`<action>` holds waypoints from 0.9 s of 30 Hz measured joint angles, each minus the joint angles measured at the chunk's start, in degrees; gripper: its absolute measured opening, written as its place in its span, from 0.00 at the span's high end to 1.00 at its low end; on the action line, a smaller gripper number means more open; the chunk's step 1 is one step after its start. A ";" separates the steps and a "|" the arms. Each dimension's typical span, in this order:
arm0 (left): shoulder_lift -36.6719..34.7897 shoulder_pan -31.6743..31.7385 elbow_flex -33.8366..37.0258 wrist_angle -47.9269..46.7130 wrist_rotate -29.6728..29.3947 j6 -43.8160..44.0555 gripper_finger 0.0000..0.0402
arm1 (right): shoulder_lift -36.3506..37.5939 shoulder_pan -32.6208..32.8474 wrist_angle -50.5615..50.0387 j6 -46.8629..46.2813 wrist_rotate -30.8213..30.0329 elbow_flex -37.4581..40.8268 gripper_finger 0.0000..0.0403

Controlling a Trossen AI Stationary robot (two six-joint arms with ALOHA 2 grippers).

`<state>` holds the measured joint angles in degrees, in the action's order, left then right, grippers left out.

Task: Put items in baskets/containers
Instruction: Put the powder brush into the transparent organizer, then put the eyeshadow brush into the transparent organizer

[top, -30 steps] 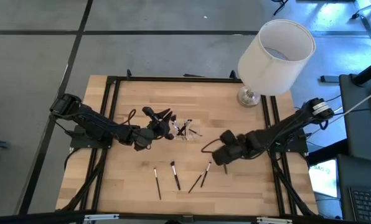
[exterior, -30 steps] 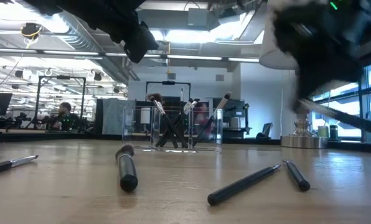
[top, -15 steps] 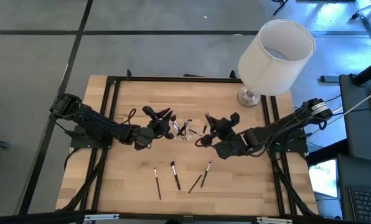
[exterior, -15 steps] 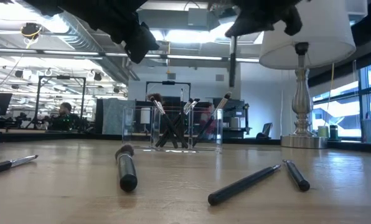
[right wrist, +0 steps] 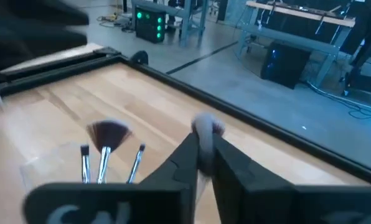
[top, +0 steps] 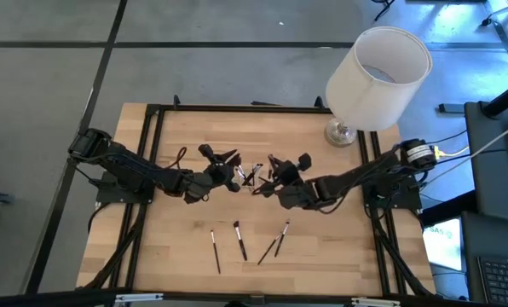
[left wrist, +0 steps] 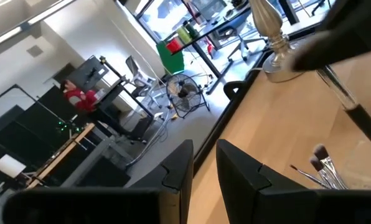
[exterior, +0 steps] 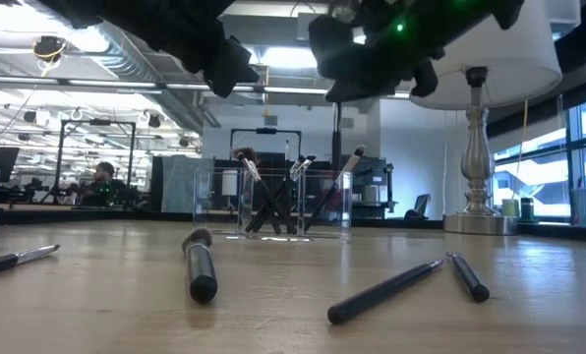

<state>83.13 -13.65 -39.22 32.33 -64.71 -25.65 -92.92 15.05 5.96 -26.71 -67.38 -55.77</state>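
Observation:
The clear plastic cup (top: 252,176) (exterior: 273,202) stands mid-table with several brushes leaning inside it (right wrist: 104,152). Several more dark brushes (top: 239,240) (exterior: 200,265) lie flat on the wood nearer the table's near edge. My right gripper (top: 274,170) (right wrist: 201,155) hovers just right of the cup, shut on a brush (exterior: 334,128). My left gripper (top: 220,159) (left wrist: 204,171) is open in the air just left of the cup and touches nothing. My right gripper pinches one brush between its two fingers close to the pale bristle tip (right wrist: 205,127), which pokes out past the fingertips. The fingers come from the table's right. The brush is lifted clear and upright, its dark handle (exterior: 334,138) hanging below the gripper over the cup's right side.
A big white lamp (top: 378,77) stands at the far right corner, its metal base (exterior: 478,221) on the table. A black frame rims the table (top: 152,111). Loose brushes (exterior: 386,292) (exterior: 467,276) lie near the near edge, with bare wood between them and the cup.
My right gripper has travelled from over the near-right part of the table toward the far-left, up to the cup, carrying the brush. The brush has swung from slanted to upright and now hangs at the cup's right side. The left gripper has kept still.

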 joint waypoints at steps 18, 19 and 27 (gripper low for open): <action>0.00 0.11 0.00 -2.64 1.76 1.83 0.84 | 0.18 4.86 0.21 3.74 4.07 -0.09 0.66; 0.00 0.25 0.00 -2.68 2.22 2.52 0.84 | 0.79 5.00 0.17 4.74 4.08 -0.09 0.66; 0.00 0.31 0.00 -6.43 5.73 10.00 0.84 | 5.42 5.06 -0.25 10.46 6.08 -0.15 0.66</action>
<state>83.13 -13.34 -39.22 25.90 -58.98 -15.65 -87.50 20.11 5.70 -16.25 -61.30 -55.92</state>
